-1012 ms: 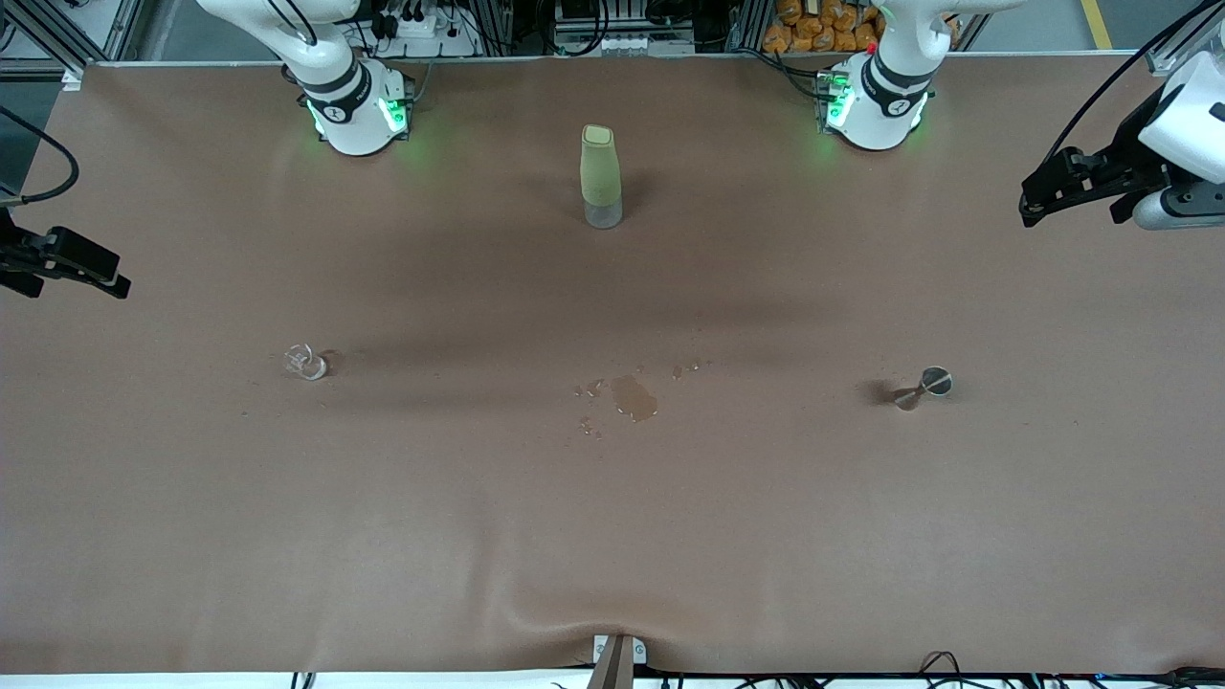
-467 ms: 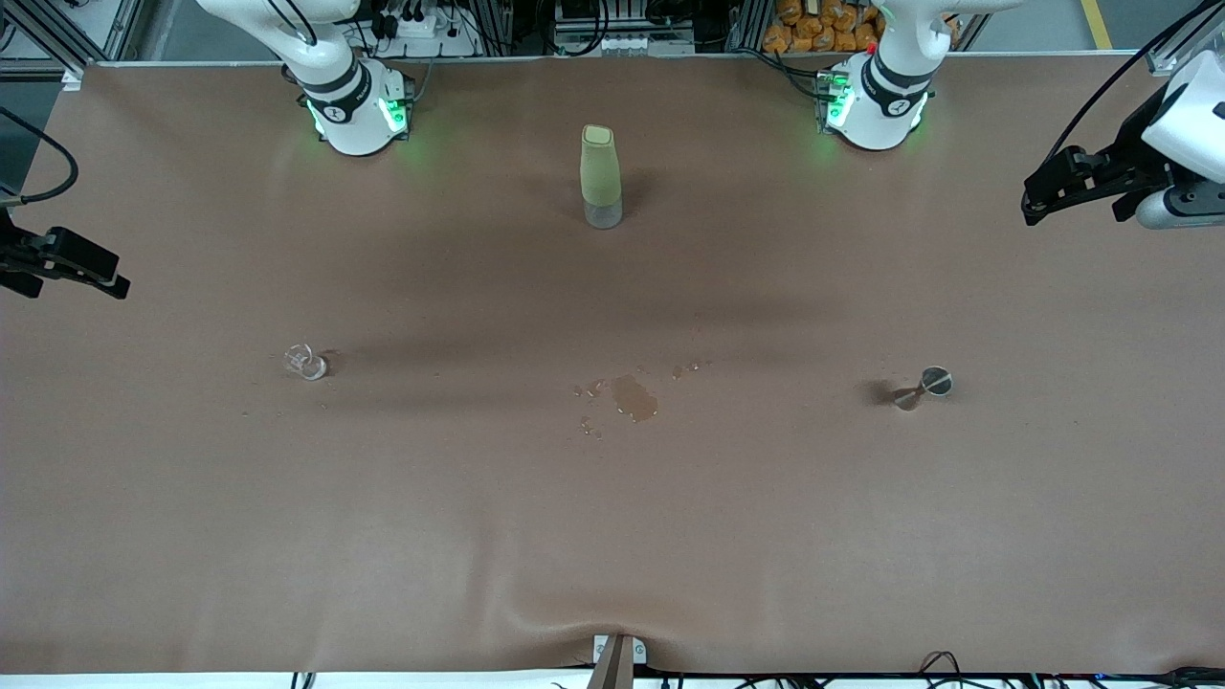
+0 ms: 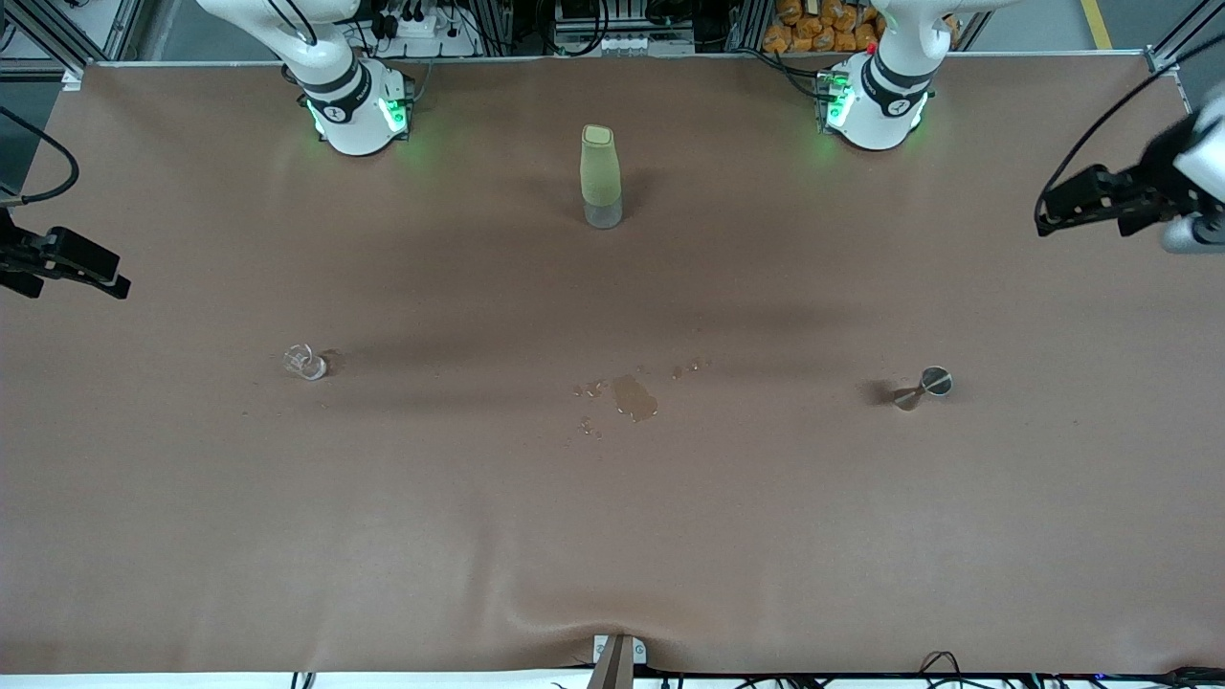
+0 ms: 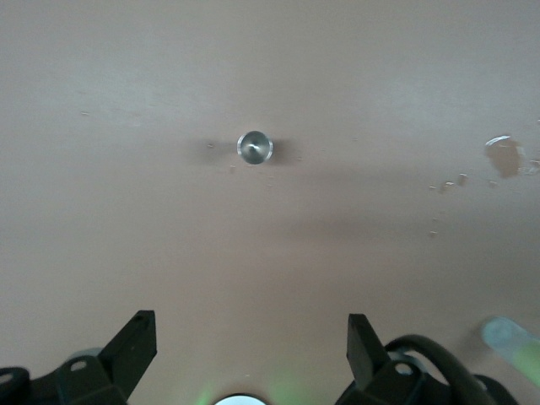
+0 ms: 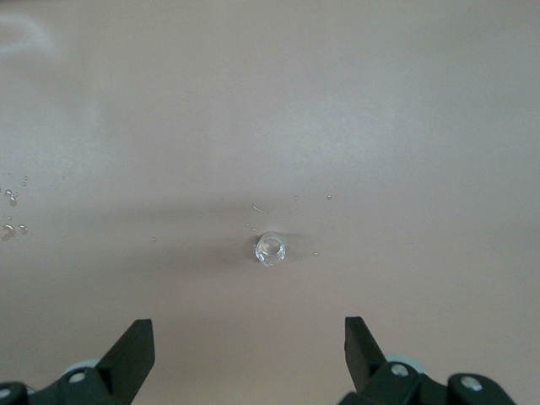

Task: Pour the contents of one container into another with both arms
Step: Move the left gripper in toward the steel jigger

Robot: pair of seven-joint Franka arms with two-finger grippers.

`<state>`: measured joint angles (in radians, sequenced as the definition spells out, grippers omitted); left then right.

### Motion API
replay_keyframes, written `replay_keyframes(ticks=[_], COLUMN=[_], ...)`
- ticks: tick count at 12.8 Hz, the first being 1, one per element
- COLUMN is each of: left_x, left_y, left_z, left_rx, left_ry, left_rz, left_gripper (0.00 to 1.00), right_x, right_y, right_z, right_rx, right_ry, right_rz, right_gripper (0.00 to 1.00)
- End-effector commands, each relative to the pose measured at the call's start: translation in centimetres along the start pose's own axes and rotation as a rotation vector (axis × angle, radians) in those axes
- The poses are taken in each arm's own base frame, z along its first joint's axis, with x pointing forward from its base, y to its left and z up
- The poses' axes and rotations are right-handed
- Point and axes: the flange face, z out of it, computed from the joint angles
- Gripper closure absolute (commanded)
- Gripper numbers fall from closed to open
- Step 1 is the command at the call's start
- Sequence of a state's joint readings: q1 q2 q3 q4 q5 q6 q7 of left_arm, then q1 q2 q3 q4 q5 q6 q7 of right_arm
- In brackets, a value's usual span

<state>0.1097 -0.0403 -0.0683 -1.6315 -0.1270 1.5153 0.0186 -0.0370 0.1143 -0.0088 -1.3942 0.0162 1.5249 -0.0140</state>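
A small clear glass (image 3: 306, 363) stands on the brown table toward the right arm's end; it also shows in the right wrist view as the glass (image 5: 271, 249). A metal jigger (image 3: 924, 387) stands upright toward the left arm's end, and the left wrist view sees the jigger (image 4: 255, 148) from above. My left gripper (image 3: 1043, 216) hangs over the table's edge at the left arm's end, open and empty (image 4: 251, 325). My right gripper (image 3: 120, 284) hangs open and empty over the right arm's end (image 5: 249, 331).
A tall green bottle (image 3: 601, 177) with a clear base stands mid-table near the robots' bases. A wet spill (image 3: 634, 396) with scattered drops lies on the table between the glass and the jigger. The brown cover (image 3: 612, 536) bulges at the near edge.
My left gripper has drifted outward toward the left arm's end of the table. The right arm, the glass, the jigger and the bottle have not moved.
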Motion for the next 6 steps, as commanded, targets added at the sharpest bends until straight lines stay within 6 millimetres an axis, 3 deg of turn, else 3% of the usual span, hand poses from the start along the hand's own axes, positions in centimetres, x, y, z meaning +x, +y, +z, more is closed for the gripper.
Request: replay_keyframes(ticks=[1, 3, 6], left_x=[1.2, 2.0, 3.7], left_y=[-4.4, -6.3, -7.4], left_z=[2.0, 3.7, 5.9], left_rx=[-0.097, -0.132, -0.122], left_ry=[-0.032, -0.045, -0.019], left_rz=[0.039, 0.031, 0.210], left_gripper=[0.00, 0.00, 0.00], right_x=[-0.7, -1.5, -2.9], right_y=[0.0, -0.1, 0.8], right_z=[-0.4, -0.7, -2.3], right_rx=[-0.011, -0.010, -0.008], right_ry=[-0.010, -0.038, -0.032], right_rz=[-0.011, -0.034, -0.082], right_gripper=[0.00, 0.00, 0.00])
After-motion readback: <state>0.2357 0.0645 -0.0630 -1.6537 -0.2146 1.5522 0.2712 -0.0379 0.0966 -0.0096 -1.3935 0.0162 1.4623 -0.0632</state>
